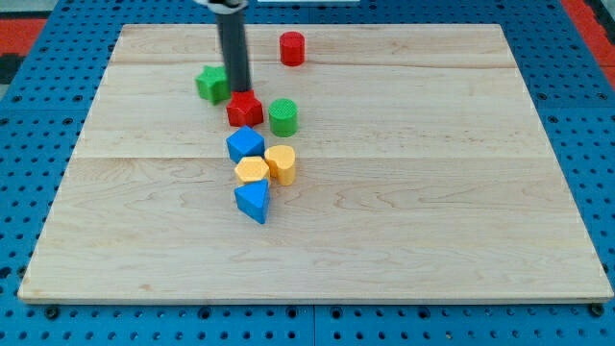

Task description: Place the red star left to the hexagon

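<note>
My tip [237, 92] is the lower end of a straight dark matte rod that comes down nearly upright from the view's top edge. It meets the tabletop right at the upper edge of the red star [245, 109], touching or almost touching it. There is no hand on this arm, only the rod, so nothing is gripped.

The red star is a chunky, knobbly block lying just below the tip. The green star [212, 84], with the same lumpy outline, sits just to the view's left of the rod. A smooth green cylinder [283, 117] stands close on the red star's right.

Below the star, a blue cube [245, 145] leads a tight cluster: a yellow hexagon [252, 170], a second yellow block [281, 163] whose shape I cannot make out, pressed against it, and a blue triangular block [253, 201] at the bottom. The red star is therefore above the hexagon, near it, with the blue cube between them.

A red cylinder [292, 48] stands apart near the top.

The tabletop [432, 192] is pale planked wood with visible grain, resting on blue perforated board [19, 144].
</note>
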Robot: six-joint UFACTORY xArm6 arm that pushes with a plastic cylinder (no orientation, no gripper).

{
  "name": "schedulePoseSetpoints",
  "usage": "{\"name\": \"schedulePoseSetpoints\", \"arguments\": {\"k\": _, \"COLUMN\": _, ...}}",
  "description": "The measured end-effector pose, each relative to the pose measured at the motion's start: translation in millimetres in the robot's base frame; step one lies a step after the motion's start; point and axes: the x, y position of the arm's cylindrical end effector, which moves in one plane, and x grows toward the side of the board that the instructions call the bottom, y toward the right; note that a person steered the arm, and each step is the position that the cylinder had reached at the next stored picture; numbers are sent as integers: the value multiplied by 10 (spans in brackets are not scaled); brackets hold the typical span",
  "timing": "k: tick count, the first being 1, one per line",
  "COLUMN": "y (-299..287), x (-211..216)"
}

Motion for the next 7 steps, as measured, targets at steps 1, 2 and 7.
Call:
{"name": "schedulePoseSetpoints", "arguments": {"k": 1, "y": -190, "x": 107}}
{"name": "schedulePoseSetpoints", "arguments": {"k": 2, "y": 131, "x": -110}}
{"name": "schedulePoseSetpoints", "arguments": {"k": 7, "y": -534, "x": 452}}
